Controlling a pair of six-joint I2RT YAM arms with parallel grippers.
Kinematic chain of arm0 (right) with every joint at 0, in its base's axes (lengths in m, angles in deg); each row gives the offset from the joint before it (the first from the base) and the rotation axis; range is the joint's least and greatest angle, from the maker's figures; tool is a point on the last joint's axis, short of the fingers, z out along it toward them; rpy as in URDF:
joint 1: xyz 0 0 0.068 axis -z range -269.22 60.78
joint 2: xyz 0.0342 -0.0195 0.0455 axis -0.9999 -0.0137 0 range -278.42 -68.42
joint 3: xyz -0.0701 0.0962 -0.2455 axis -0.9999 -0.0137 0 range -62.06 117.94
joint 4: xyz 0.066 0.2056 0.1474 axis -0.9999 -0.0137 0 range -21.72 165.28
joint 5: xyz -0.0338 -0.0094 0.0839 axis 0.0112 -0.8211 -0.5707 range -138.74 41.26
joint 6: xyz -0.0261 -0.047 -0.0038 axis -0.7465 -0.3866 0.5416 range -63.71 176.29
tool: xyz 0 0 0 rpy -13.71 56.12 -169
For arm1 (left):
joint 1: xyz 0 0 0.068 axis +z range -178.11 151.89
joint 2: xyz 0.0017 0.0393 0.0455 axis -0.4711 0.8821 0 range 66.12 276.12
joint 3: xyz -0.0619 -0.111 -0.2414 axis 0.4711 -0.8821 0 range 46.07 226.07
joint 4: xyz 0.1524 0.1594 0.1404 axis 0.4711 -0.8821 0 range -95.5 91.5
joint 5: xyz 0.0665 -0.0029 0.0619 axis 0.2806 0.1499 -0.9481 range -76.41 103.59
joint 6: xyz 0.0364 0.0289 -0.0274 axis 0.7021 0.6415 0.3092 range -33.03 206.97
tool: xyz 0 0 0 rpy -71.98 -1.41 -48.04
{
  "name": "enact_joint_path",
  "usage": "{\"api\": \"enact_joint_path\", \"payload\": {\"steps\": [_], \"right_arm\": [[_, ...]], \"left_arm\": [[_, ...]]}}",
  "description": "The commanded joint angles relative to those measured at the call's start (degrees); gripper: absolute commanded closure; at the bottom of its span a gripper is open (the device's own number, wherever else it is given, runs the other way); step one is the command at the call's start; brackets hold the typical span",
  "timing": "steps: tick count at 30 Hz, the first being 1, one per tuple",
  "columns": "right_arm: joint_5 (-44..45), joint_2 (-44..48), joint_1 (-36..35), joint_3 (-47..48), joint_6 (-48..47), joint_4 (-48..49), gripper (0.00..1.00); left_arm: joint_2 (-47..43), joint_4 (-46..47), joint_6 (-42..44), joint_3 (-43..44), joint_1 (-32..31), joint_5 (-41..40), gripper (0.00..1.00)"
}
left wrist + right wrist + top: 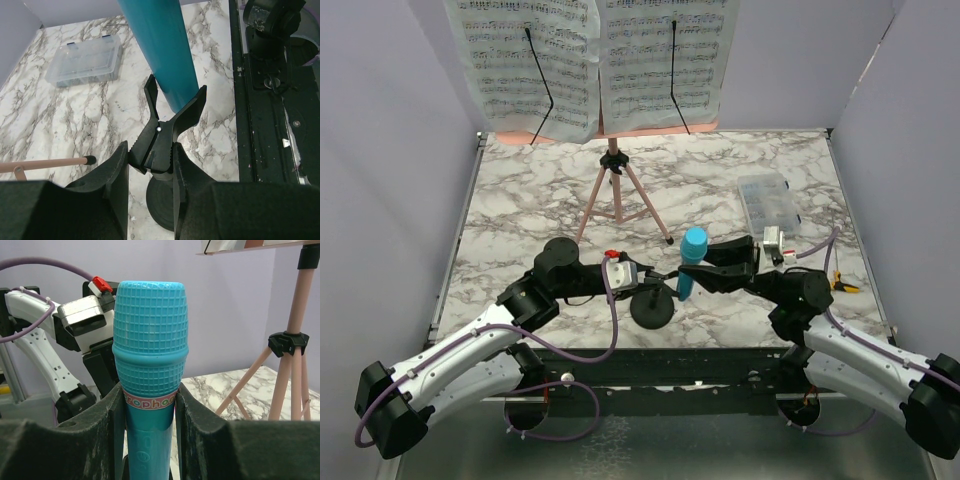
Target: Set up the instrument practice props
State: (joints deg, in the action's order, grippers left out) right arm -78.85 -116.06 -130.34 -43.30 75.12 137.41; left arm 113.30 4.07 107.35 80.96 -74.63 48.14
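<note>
The pink music stand [613, 190] stands on its tripod at the back. Two white sheet-music pages [525, 65] [665, 60] rest on it. The blue microphone [691, 262] is upright, and my right gripper [150, 400] is shut on it just below its head [150, 340]. Its lower end [160, 55] hangs beside the clip [172, 112] on top of the black round-based mic stand [653, 308]. My left gripper [150, 155] holds that clip's handles, with both fingers touching them.
A clear plastic compartment box [768, 202] lies at the right of the marble tabletop, also seen in the left wrist view [85, 61]. One tripod foot [89, 160] rests close to my left fingers. Grey walls enclose the table on three sides.
</note>
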Motion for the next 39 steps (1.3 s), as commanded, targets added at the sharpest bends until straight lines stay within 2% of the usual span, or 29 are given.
{"api": "enact_joint_path", "payload": {"steps": [1, 18, 31, 39], "right_arm": [[3.9, -0.6, -1.4, -1.2, -3.1, 4.8, 0.99], [6.7, -4.1, -4.1, -2.3, -5.6, 9.9, 0.99], [10.4, -1.0, -6.6, -6.1, -6.2, 11.9, 0.99], [12.0, -3.2, -7.9, -6.1, -7.1, 14.2, 0.99]], "left_arm": [[0.5, -0.6, 0.6, -1.0, 0.1, -0.7, 1.00], [-0.3, -0.5, 0.1, -1.3, 0.0, -0.8, 1.00], [-1.2, -0.5, 0.2, -1.9, 0.0, -2.1, 1.00], [-1.0, -0.5, 0.1, -1.6, 0.0, -1.9, 1.00]]}}
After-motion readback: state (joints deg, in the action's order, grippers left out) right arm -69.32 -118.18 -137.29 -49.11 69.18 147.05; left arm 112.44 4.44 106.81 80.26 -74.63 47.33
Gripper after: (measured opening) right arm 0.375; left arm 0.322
